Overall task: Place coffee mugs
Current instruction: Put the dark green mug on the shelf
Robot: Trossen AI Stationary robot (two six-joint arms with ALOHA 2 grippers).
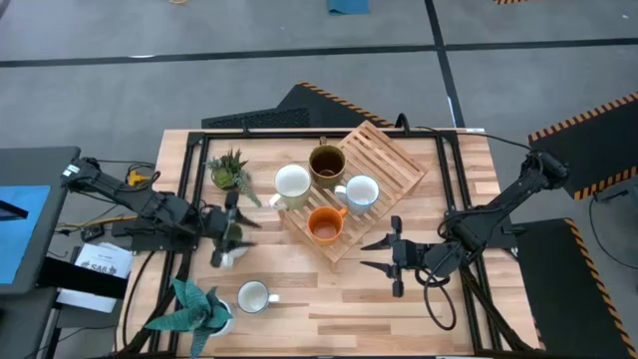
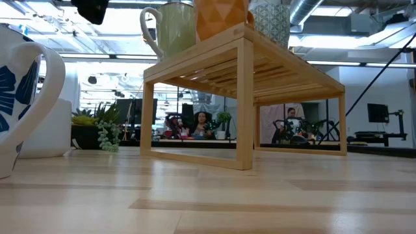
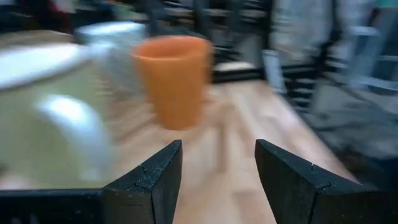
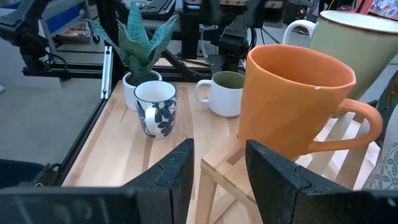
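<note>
Orange mug (image 1: 325, 226) sits on the wooden rack (image 1: 384, 165) with three others mid-tabletop; the blue-patterned mug (image 1: 253, 296) waits near the front edge. Both claws (image 1: 231, 231) (image 1: 396, 255) gape empty; a square approach to the cup wall looks wisest.

The slatted rack (image 1: 371, 165) is pale natural wood, like the light butcher-block surface (image 1: 399, 299). On the rack are an orange mug (image 1: 325, 226), a dark brown mug (image 1: 327, 163) and a white mug with a grey-blue pattern (image 1: 361, 191). Also on the rack at 9 o'clock is a cream-white mug (image 1: 292, 183). At 7 o'clock a white mug (image 1: 253, 296) carries dark blue leaf shapes. The potted plant (image 1: 195, 307) has teal-green leaves.
</note>
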